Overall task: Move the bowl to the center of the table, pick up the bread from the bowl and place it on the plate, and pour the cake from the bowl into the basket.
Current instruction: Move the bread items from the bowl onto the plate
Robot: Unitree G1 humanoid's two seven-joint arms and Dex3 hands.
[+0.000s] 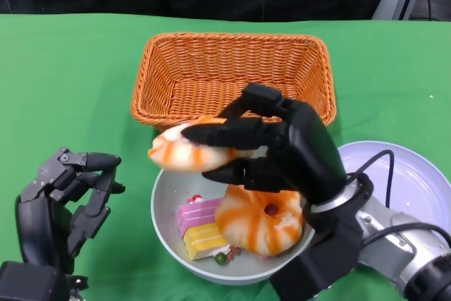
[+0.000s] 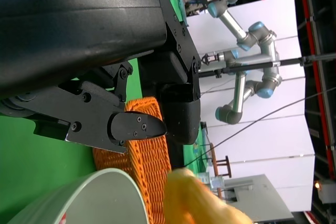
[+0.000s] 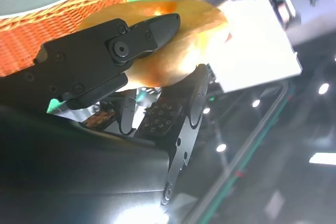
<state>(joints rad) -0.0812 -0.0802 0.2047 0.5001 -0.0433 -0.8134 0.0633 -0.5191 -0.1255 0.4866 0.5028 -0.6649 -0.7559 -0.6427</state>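
Right robot hand (image 1: 271, 147) clamped around a piece of bread (image 1: 184, 151), lifted just above the rim of the grey bowl (image 1: 166, 211), near the front edge of the wicker basket (image 1: 232, 75). Left robot hand (image 1: 70, 195) hovering beside the bowl above the green tabletop (image 1: 63, 82), fingers loosely curled and holding nothing. Still in the bowl: a second swirled bread (image 1: 261, 220) and the pink and yellow cake slices (image 1: 201, 227). Next, probably: carry the held bread sideways to the light purple plate (image 1: 416, 181) at the robot's right, well clear of the basket wall. Keep the grip steady, since the bread sticks out past the fingers and could tip. Lower close to the plate's bare surface before letting go; avoid dropping from height. Watch the right arm's cable passing above the plate.
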